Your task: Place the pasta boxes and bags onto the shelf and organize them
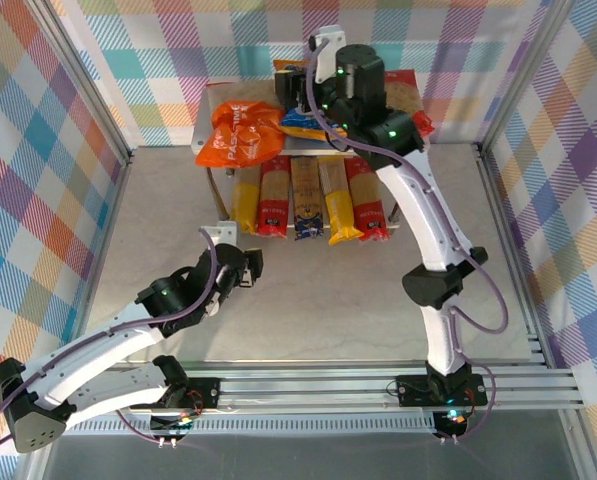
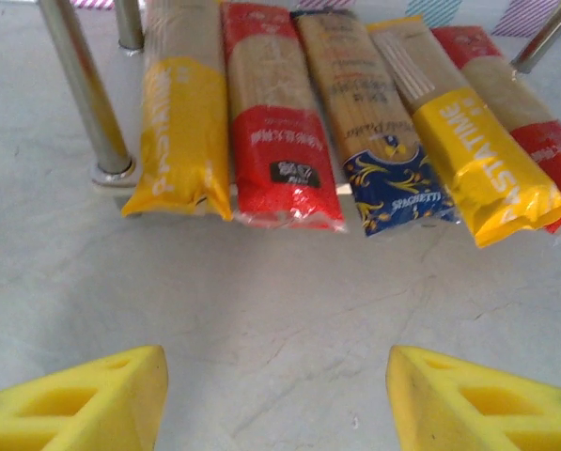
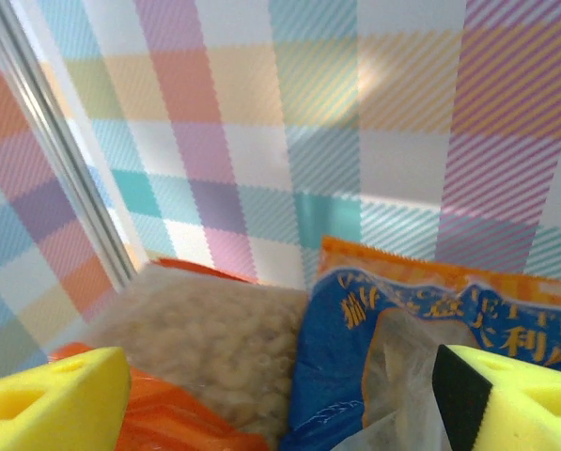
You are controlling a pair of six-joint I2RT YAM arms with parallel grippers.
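Where right arm [image 1: 418, 205] overhangs, blue bag [image 1: 300, 125] half-hidden

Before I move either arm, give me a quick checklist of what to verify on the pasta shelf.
1. Five spaghetti packs side by side on the lower tier of the shelf: ok.
2. Left end effector open, empty, over bare table short of the packs: ok.
3. Right end effector open above the blue bag: ok.
4. Blue bag free of the jaws: cannot tell, it lies close between them.
5. Orange bag fully on the top tier: cannot tell, it reaches the front rim.
6. Red bag on the top tier: ok, partly behind the arm.
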